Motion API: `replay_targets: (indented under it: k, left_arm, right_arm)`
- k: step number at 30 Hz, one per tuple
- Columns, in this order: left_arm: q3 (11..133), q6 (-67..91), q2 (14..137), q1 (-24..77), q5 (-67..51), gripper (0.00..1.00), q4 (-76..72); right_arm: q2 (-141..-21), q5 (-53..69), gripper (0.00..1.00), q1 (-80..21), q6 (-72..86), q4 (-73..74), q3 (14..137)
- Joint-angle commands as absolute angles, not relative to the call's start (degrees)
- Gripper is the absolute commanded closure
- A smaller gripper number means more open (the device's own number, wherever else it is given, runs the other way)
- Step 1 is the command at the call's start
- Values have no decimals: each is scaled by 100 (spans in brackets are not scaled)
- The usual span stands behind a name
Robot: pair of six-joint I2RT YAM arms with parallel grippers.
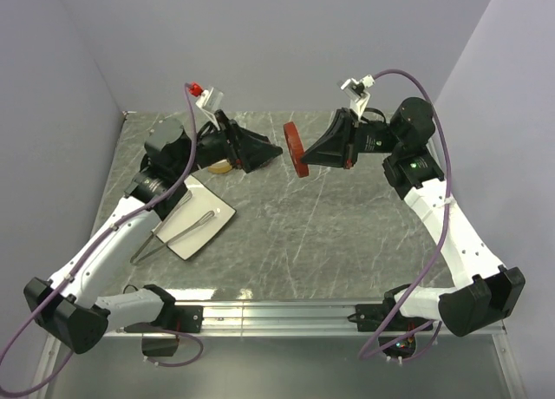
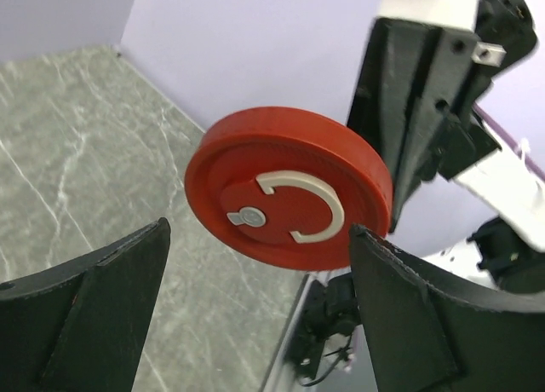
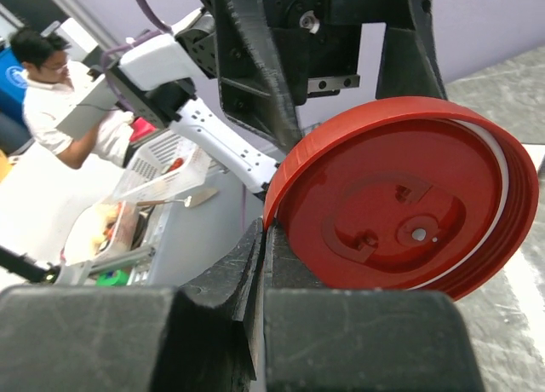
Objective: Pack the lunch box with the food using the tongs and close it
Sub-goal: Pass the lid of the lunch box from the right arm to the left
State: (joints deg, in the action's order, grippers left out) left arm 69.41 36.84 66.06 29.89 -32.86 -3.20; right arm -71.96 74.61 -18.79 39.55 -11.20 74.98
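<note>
My right gripper [image 1: 307, 159] is shut on the rim of the lunch box's dark red lid [image 1: 295, 149] and holds it on edge in the air above the table's middle. Its grip on the lid [image 3: 409, 204] shows in the right wrist view, fingers [image 3: 266, 230] pinched together on the edge. My left gripper [image 1: 279, 151] stands open facing the lid [image 2: 289, 187], whose cream C-shaped handle is turned toward it; the lid sits just past the fingertips [image 2: 153, 239]. The tongs [image 1: 173, 236] lie across the white plate [image 1: 214, 219] at the left. The food is out of view.
A cream round piece [image 1: 223, 166] peeks out behind my left gripper, mostly hidden. The marble tabletop [image 1: 329, 234] stretches between the two arms. Pale lavender walls close the back and both sides. A metal rail [image 1: 286, 310] runs along the near edge.
</note>
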Motion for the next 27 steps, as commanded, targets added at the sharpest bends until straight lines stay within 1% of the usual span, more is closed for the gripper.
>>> replay_targets:
  k: [1, 14, 24, 27]
  left_arm:
    - [7251, 4402, 6715, 3049, -3129, 9, -351]
    - [7058, 4825, 6917, 3243, -3111, 8, -536]
    - [7119, 5071, 7058, 3296, -2989, 7, -633]
    - [7145, 5054, 7084, 3305, -2848, 7, -449]
  right_arm:
    - [-7058, 7207, 100, -1934, 3262, -556, 7840]
    - [-7084, 7146, 100, -2030, 3322, -686, 7840]
    - [-7066, 7137, 100, -2109, 3875, -1265, 7734]
    - [-7066, 7111, 100, -2109, 3877, -1319, 7778]
